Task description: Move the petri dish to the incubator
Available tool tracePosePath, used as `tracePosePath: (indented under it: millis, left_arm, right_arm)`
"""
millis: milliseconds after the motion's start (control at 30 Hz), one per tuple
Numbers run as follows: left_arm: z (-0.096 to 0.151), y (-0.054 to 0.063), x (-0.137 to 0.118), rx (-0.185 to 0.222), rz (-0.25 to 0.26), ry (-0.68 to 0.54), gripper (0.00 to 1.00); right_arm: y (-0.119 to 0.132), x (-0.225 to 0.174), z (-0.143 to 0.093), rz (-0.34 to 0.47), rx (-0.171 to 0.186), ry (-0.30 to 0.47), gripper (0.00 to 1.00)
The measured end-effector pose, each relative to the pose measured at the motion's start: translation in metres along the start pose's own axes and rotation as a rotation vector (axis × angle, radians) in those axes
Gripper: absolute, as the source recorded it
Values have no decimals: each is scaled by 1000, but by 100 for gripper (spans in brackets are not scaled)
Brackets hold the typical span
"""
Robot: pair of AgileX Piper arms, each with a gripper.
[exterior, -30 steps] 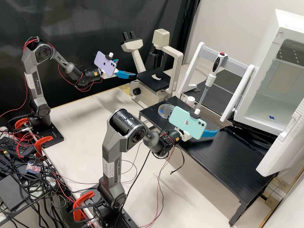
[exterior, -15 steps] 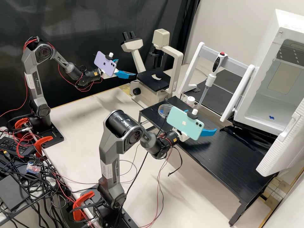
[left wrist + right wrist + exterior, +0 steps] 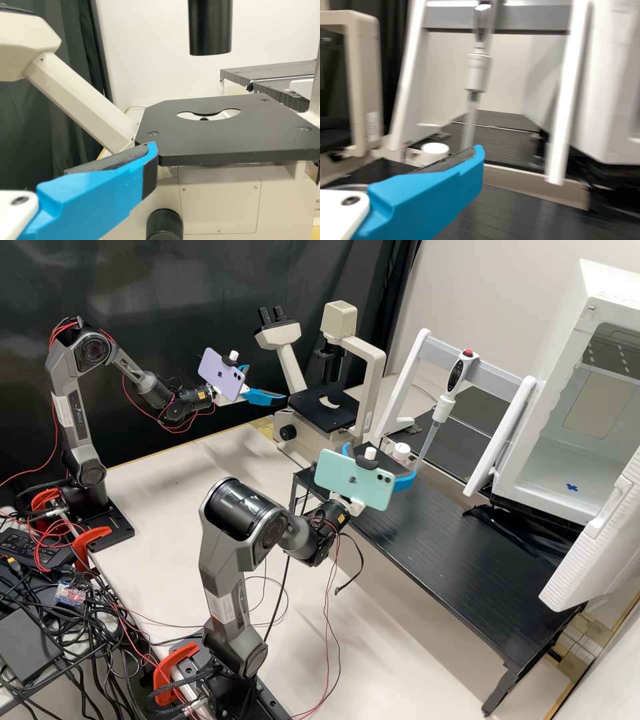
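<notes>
Petri dish (image 3: 352, 186) on black stand (image 3: 467, 567) near the right end effector (image 3: 381, 461), its fingers apart.

A microscope (image 3: 220, 200) has its flat black stage (image 3: 235, 142) below a black cylinder (image 3: 210, 27).

From above the counter (image 3: 160, 507), the high view lets us look forward and down across the scene. The left wrist view puts us close to the microscope (image 3: 225, 142), nearly level; the right one faces the pipette stand (image 3: 440, 17). We find each again in the high view.
</notes>
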Motion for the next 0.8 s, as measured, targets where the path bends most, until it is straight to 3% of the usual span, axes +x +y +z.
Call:
tracePosePath:
  millis: [367, 800]
  left_arm:
    - [0, 0, 0, 0, 0, 0, 100]
    - [0, 0, 0, 0, 0, 0, 100]
  right_arm:
    - [-30, 5, 10, -136, -18, -12, 100]
    - [-38, 3, 16, -195, -24, -8, 100]
